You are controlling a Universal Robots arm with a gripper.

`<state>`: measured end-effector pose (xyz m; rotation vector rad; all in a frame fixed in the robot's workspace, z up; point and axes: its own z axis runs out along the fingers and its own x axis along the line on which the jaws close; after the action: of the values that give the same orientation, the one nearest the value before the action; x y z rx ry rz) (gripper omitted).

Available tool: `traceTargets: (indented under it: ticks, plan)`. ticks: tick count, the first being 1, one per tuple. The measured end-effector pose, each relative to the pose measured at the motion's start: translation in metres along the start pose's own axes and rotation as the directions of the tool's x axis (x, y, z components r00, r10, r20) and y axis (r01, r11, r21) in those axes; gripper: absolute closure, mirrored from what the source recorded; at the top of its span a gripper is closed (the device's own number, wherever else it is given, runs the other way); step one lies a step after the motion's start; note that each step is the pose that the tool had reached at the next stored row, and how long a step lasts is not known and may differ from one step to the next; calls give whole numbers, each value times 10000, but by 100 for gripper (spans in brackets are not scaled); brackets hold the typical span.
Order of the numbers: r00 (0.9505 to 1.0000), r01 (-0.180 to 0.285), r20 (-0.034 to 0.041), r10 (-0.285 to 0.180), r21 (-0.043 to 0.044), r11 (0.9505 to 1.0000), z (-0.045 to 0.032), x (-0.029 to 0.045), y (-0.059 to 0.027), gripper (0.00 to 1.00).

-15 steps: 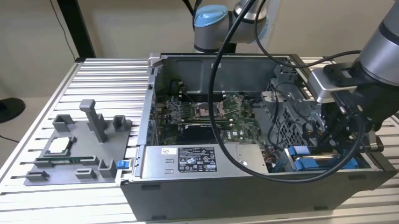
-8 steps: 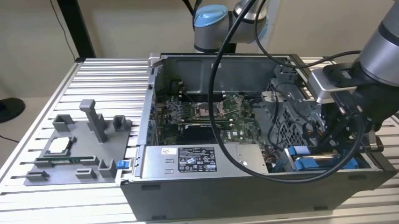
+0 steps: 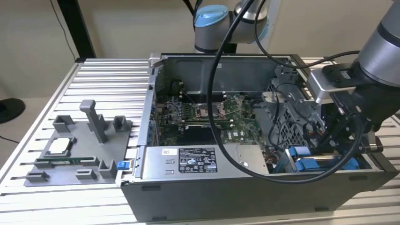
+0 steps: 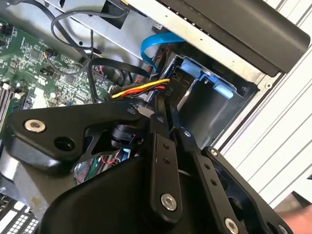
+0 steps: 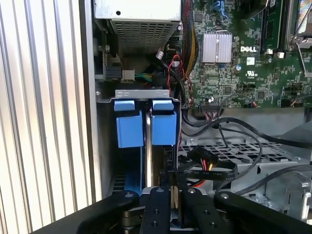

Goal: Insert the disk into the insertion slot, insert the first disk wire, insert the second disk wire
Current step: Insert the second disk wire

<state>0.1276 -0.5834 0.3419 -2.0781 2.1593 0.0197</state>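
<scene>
The end effector [image 5: 174, 179] sits low inside the case [image 3: 250, 192]. Its fingers [image 4: 162, 146] are drawn together and, as far as I can tell, pinch a black plug [image 4: 170, 90] on the yellow-and-red wire [image 4: 141, 89].

Just past the tips, the disk [image 5: 164, 127] appears to be seated on edge in the slot [image 4: 209, 109], with its blue carrier tabs showing. The disk step therefore looks done and a wire step is in hand; which wire, I cannot tell.

Seating the plug calls for squaring it to the disk's socket, which is hidden, and a straight, gentle push.

A blue cable [image 4: 152, 48] loops nearby. Beyond it lie the board [image 5: 253, 63] and the bench [image 3: 106, 79].
</scene>
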Motion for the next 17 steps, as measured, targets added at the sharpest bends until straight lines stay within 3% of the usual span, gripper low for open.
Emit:
traceTargets:
  ticks: [12,17]
  plan:
    - [10000,27,2,-27,49,10000,4,-7,1,100]
    - [10000,47,0,-47,112,9999,22,-6,4,100]
